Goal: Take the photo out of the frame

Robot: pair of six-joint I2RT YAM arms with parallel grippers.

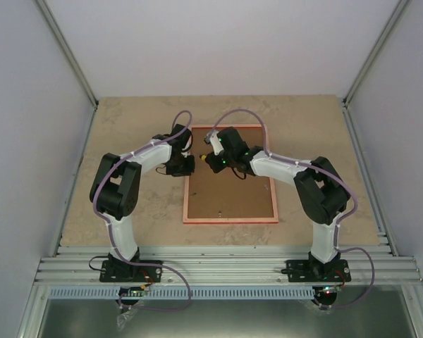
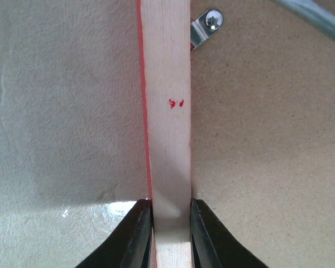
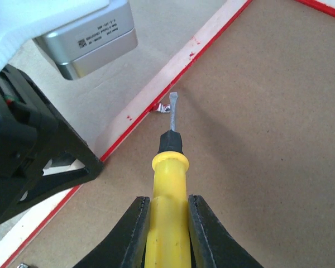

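The red frame [image 1: 229, 220] lies face down in the middle of the table, its brown backing board [image 1: 233, 190] up. The photo is hidden under the board. My left gripper [image 1: 191, 165] is shut on the frame's left rail [image 2: 166, 111], one finger on each side. My right gripper [image 1: 213, 156] is shut on a yellow-handled screwdriver [image 3: 166, 195]. Its blade tip [image 3: 173, 99] is held above the board near a small metal retaining clip [image 3: 163, 108] at the rail's inner edge. The same clip with its screw shows in the left wrist view [image 2: 205, 27].
The beige table top [image 1: 127, 127] ends at grey walls on both sides and behind. An aluminium rail [image 1: 225, 267] runs along the near edge where the arm bases stand. The left arm's wrist housing [image 3: 19, 129] sits close to the screwdriver.
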